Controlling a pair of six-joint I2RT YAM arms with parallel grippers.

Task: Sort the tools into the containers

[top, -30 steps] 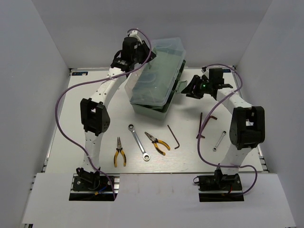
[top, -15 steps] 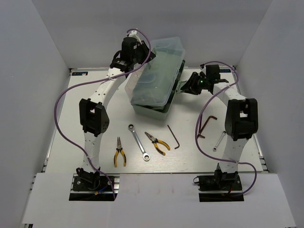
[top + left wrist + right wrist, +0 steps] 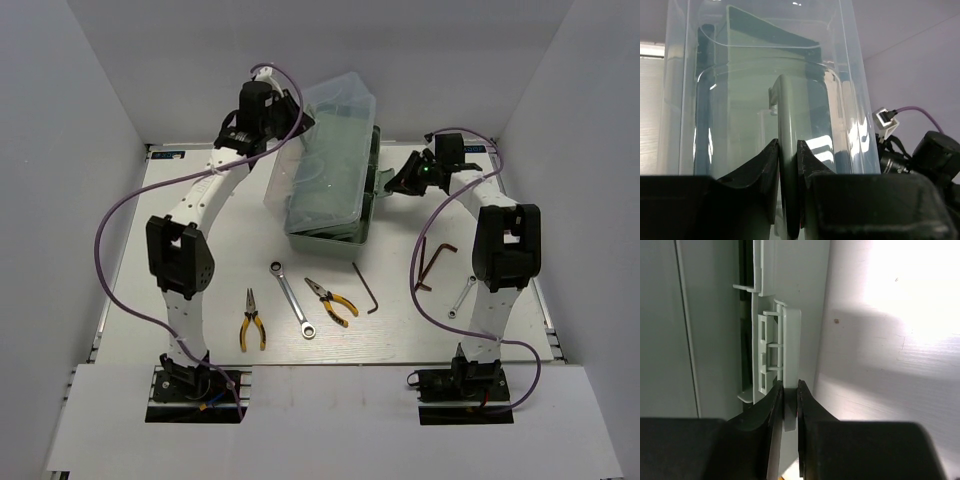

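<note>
White table (image 3: 390, 340), toolbox (image 3: 330, 195) near far edge

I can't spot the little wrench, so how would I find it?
Start at the pale green toolbox at the back. Look near right, past the dark-red hex key: the short wrench lies beside the right arm. It is silver and much shorter than the long wrench.

toolbox (image 3: 325, 205): far centre, lid tilted up | long wrench (image 3: 293, 298): between left pliers (image 3: 251, 322) and right pliers (image 3: 332, 301)
</note>
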